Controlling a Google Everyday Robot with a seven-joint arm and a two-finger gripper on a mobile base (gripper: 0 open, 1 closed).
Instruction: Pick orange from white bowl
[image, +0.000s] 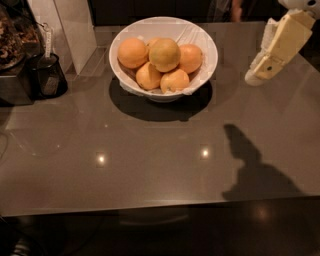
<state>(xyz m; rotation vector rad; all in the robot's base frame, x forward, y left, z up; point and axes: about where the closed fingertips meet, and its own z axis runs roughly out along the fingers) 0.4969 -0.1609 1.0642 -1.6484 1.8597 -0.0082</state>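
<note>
Up at the right edge hangs the tool (256, 76), cream-coloured and angled down to the left, above the table (150, 170) and well apart from the fruit. It is fully open; it grips nothing.

Now the orange (164, 54): biggest of the lot, dull yellowish with a green tinge, sitting on top of the pile in the white bowl (206, 70). Around it crowd five smaller, brighter fruits: one to the left (132, 52), one to the right (191, 58), two in front (148, 76) (174, 80), and one partly hidden behind. The bowl stands toward the table's far side. Further left sits a dark container (50, 75). The arm's shadow (250, 167) falls on the near right of the table.
</note>
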